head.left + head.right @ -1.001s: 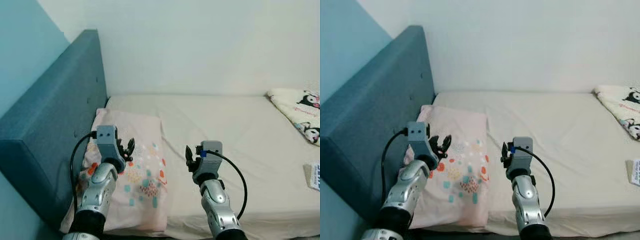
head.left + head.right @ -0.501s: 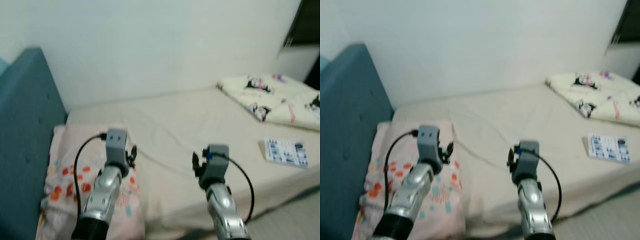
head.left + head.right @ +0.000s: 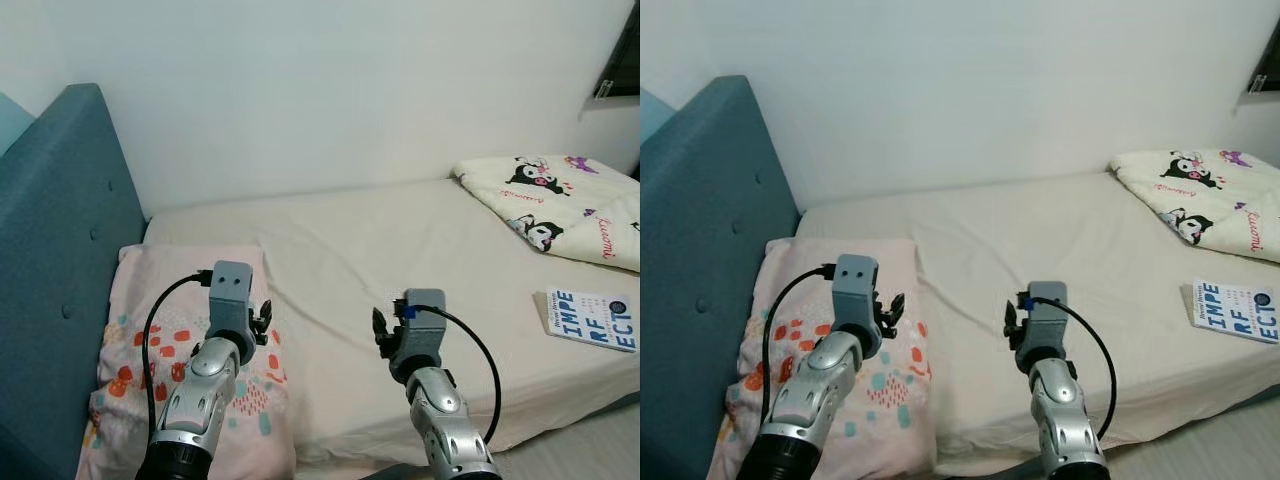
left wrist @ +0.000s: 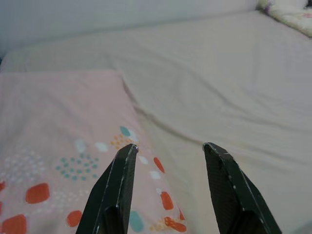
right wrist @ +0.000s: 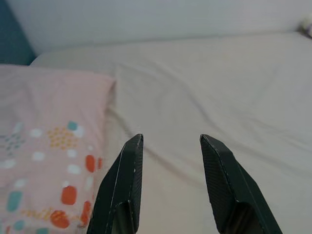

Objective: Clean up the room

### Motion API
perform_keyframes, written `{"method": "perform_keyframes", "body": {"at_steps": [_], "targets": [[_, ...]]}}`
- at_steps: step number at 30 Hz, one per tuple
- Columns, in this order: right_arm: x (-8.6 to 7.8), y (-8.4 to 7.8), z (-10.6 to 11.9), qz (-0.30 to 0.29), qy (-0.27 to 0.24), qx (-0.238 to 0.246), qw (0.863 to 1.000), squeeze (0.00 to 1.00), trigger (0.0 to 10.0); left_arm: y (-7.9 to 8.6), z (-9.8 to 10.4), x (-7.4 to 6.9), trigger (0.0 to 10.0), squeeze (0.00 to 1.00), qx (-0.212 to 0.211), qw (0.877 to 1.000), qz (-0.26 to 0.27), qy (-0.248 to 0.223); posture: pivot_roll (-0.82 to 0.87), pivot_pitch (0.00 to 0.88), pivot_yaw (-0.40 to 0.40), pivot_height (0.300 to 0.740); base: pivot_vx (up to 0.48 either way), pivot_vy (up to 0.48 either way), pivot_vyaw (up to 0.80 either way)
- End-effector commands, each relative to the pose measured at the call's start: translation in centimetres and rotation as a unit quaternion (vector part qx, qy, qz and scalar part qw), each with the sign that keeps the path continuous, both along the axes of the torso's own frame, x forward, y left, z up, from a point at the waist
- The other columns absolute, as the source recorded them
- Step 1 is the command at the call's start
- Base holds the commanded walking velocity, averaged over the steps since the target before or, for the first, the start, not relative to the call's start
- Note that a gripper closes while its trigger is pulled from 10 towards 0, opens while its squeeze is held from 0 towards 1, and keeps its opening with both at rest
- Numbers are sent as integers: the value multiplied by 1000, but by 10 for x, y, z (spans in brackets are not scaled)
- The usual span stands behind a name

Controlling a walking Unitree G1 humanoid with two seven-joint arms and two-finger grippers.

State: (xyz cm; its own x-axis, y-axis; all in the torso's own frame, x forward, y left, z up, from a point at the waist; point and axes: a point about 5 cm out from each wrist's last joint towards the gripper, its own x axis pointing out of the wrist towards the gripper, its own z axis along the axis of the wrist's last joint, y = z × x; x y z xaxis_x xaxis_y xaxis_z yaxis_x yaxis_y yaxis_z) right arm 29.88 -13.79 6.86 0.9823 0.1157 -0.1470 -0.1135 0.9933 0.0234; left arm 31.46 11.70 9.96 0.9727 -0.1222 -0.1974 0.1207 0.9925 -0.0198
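Left eye view: survey step, both jaws released and empty over bed (image 3: 420, 240) (pillow (image 3: 150, 330) placed); next, approach book (image 3: 592, 318).

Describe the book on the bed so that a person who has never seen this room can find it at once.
Start from the bed with the cream sheet and go to its near edge on the robot's right, below the folded cartoon blanket. The book lies flat there, the only thing with big dark block letters on a white cover.

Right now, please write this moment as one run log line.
left gripper: open over pillow | right gripper: open, empty | book: on bed
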Motion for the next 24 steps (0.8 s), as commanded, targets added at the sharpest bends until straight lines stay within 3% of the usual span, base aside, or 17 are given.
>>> {"method": "perform_keyframes", "body": {"at_steps": [1, 7, 18, 24], "targets": [[0, 5, 0, 15, 2, -3, 1000, 0, 10000, 7, -2, -2, 10000, 0, 8, 1000, 14, -1, 6, 28, -39, 740, 0, 0, 800], [-1, 10, 1, 32, 2, 6, 999, 0, 10000, 9, 5, -7, 10000, 0, 15, 999, 4, -32, 10, 27, -38, 740, 0, 0, 800], [4, 11, 9, 30, -9, 19, 999, 0, 10000, 14, 7, -5, 10000, 0, -3, 999, 27, -26, 16, 19, -51, 740, 0, 0, 0], [3, 10, 9, 28, -9, 20, 999, 0, 10000, 14, 6, -6, 10000, 0, -4, 999, 35, -22, 16, 19, -48, 740, 0, -384, 0]]}}
